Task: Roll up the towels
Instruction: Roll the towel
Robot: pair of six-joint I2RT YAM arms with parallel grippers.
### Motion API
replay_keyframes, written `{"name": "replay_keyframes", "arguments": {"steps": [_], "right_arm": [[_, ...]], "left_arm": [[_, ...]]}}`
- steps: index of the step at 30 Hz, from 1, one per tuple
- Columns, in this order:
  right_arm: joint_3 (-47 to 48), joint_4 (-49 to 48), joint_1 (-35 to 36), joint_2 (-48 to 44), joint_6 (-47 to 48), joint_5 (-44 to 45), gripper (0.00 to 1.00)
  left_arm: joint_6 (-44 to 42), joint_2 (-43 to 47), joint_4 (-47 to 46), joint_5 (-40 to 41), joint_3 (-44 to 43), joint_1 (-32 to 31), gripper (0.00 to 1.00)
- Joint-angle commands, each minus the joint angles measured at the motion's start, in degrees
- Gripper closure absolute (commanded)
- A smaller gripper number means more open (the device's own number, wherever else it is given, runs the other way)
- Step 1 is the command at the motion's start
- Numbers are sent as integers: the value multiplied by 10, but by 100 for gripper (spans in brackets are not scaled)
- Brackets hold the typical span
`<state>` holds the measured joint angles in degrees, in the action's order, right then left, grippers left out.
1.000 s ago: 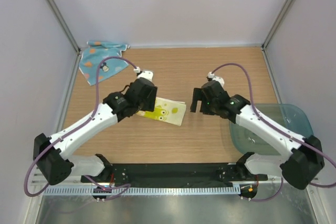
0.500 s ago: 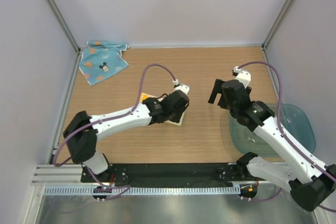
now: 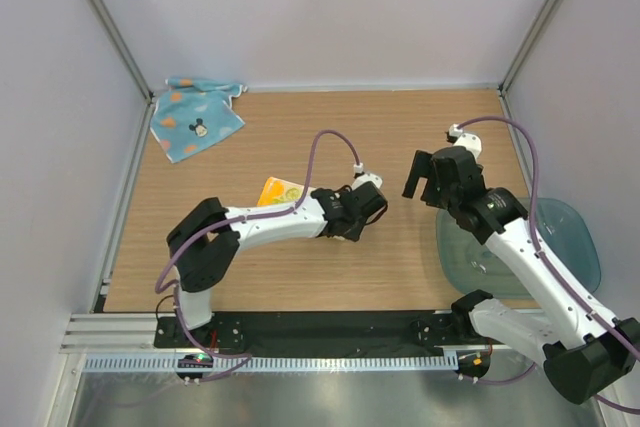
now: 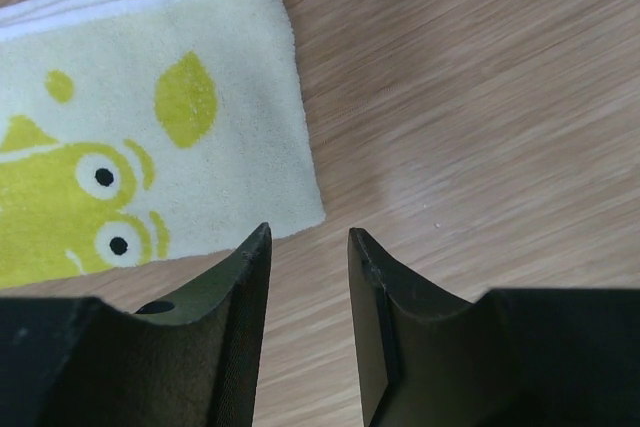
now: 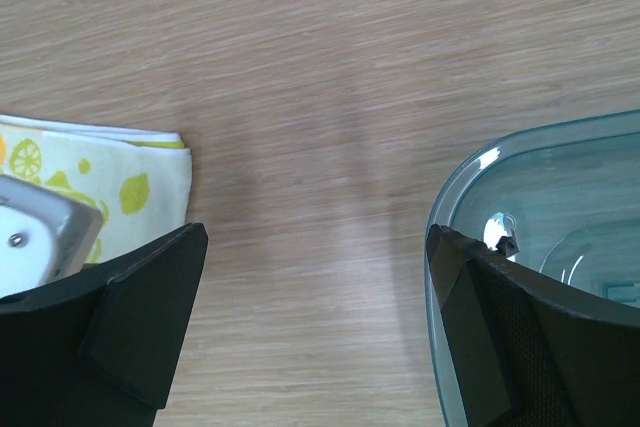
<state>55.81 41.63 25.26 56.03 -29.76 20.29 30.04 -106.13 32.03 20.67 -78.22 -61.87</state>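
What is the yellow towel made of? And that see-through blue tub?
The yellow towel looks like soft terry cloth, probably cotton: its surface is fuzzy and matte, with a printed cartoon. The tub seems to be clear bluish plastic: glossy, and you see through it.
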Motion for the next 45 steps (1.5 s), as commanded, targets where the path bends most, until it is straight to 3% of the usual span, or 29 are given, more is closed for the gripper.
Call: {"name": "replay_keyframes", "arguments": {"steps": [1, 17, 20, 21, 24, 28, 37, 45], "right_arm": [[-7, -24, -4, 6, 11, -30, 0], [-18, -26, -12, 22, 13, -46, 0], [-18, -32, -12, 29, 11, -60, 0], [-17, -36, -13, 34, 9, -68, 0], [-1, -39, -13, 78, 5, -107, 0], [10, -71, -30, 127, -29, -157, 0], [25, -182, -44, 307, -101, -404, 1], [14, -262, -43, 394, -137, -485, 4]], "left_arm": [[12, -22, 11, 26, -19, -4, 62], [16, -104, 22, 54, -38, -4, 64], [18, -108, 20, 59, -26, -4, 74], [19, -103, 9, 62, -19, -4, 82], [22, -81, -11, 68, 19, -5, 100], [24, -44, -43, 63, 58, -4, 100], [27, 7, -58, 38, 79, -4, 100], [35, 43, -65, 32, 82, -4, 100]]}}
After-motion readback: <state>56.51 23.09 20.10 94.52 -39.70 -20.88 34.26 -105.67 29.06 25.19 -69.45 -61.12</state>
